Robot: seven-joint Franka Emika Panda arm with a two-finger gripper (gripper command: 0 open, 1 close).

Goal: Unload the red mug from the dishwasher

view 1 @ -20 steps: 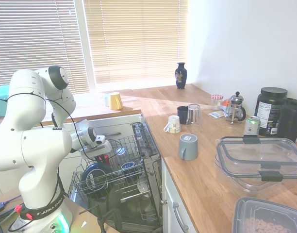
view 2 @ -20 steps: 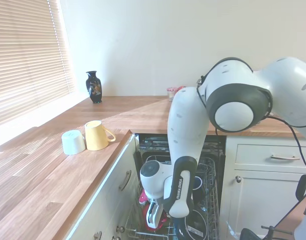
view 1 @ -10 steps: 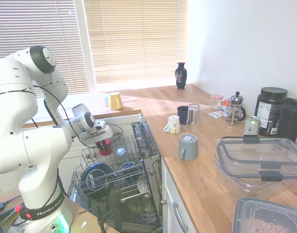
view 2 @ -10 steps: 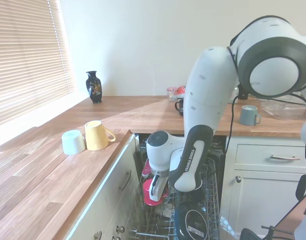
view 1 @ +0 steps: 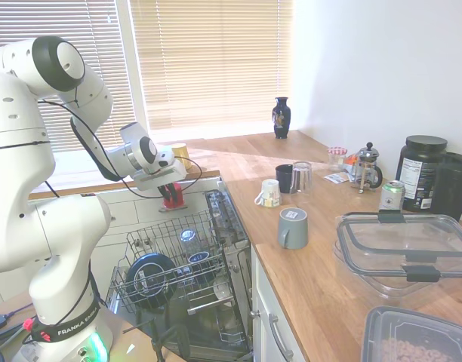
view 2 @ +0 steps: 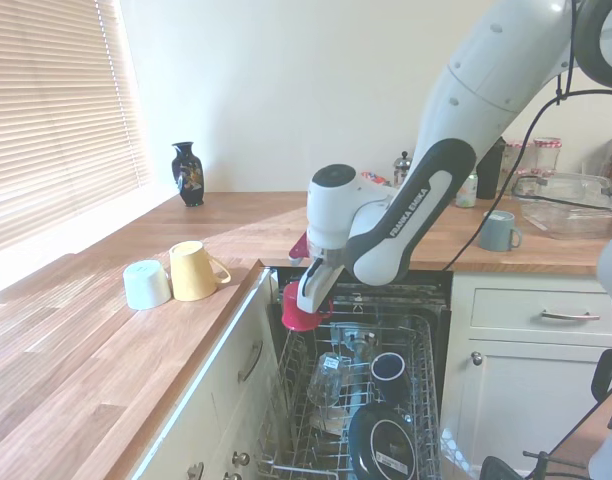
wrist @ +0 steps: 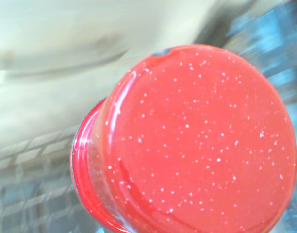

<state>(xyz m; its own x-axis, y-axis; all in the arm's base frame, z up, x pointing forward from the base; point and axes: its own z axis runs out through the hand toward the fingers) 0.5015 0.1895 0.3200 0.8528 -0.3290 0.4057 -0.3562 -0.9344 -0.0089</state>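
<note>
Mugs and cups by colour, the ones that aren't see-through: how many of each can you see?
Red: 1, the red mug held by the gripper
Yellow: 1
White: 2
Grey: 1
Black: 1
Dark blue: 1
Total: 7

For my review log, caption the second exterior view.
Gripper holds the red mug above the open dishwasher's rack.

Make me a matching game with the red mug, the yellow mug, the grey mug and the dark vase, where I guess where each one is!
Things:
1. red mug
2. yellow mug
3. grey mug
4. dark vase

Places:
A. by the wall at the back of the counter
B. upside down on the counter near the clear tub
C. held in the gripper above the rack
D. standing beside a pale cup

Pairs: 1-C, 2-D, 3-B, 4-A
</note>
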